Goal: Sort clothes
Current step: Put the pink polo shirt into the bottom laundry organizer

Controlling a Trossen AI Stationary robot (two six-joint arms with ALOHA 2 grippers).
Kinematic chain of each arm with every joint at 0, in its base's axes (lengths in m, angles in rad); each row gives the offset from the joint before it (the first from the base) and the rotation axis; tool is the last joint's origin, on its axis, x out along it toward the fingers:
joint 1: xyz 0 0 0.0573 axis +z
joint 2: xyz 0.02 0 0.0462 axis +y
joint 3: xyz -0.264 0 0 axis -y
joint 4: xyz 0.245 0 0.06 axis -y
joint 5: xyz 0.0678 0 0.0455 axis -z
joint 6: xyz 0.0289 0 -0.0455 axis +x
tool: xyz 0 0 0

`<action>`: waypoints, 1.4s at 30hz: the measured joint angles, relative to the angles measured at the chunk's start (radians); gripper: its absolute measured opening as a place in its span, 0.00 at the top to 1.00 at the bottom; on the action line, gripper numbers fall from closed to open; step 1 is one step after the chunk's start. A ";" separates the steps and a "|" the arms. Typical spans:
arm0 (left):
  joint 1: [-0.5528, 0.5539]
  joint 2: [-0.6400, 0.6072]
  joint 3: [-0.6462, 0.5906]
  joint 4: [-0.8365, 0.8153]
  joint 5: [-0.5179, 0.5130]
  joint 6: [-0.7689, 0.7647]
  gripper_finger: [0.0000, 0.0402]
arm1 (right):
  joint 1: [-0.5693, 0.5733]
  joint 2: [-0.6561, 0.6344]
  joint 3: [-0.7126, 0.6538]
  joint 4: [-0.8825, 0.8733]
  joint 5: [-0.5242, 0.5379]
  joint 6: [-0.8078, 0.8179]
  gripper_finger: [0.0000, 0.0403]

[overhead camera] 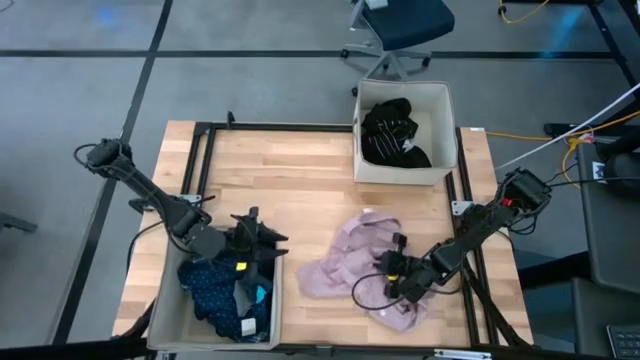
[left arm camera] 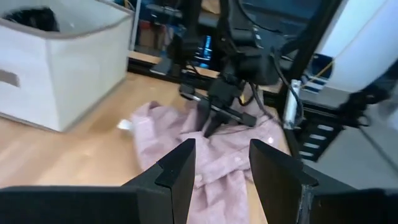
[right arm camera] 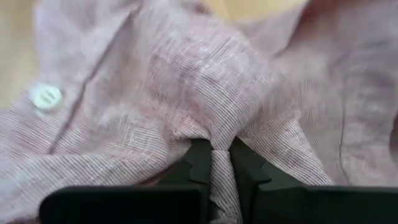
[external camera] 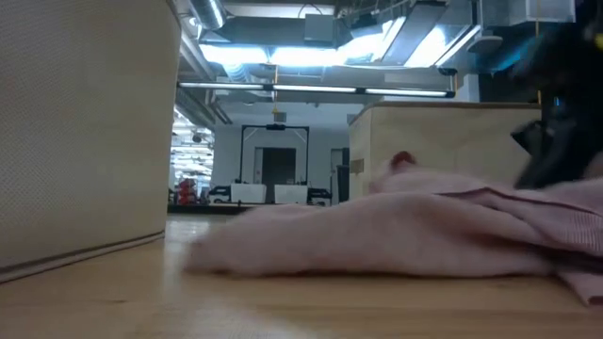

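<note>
Start on the left, where your left pincer (overhead camera: 268, 243) hangs over the near fabric box (overhead camera: 165, 320) with its two fingers apart and nothing between them. That box sits on the near left part of the table (overhead camera: 300, 180) and already holds the navy dotted garment (overhead camera: 208, 288) and a small teal piece (overhead camera: 260, 295). Move to the middle, and you find the pale pink shirt (overhead camera: 345, 262) lying crumpled and flat on the wood, its left end close to the near box. On its right side your right pincer (overhead camera: 388, 266) is down on the cloth, and the right wrist view shows its fingers (right arm camera: 200, 158) pressed together on a thin raised fold of the pink cloth. Farther back on the right stands the second fabric box (overhead camera: 440, 125) with black clothes (overhead camera: 392, 132) inside. Here is what could go wrong. The pinch looks small, just one ridge of thin cloth, so the shirt could slip out if you lift fast. Most of the shirt rests on the table, so it may drag and catch on the rim of a box as you carry it. Your right arm's own black cable (overhead camera: 366, 287) also loops over the shirt near the pincer, and it could snag in the cloth as you pull up.
</note>
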 joint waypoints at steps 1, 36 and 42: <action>-0.012 -0.001 0.000 -0.001 0.000 -0.015 0.64 | -0.008 0.000 0.002 0.053 0.005 -0.036 0.93; -0.274 -0.423 0.164 0.003 -0.042 0.359 0.64 | -0.418 0.154 1.069 0.237 -0.504 -1.133 0.93; -0.274 -0.449 0.164 0.004 -0.050 0.411 0.64 | -0.476 0.334 1.338 0.249 -0.721 -1.157 0.93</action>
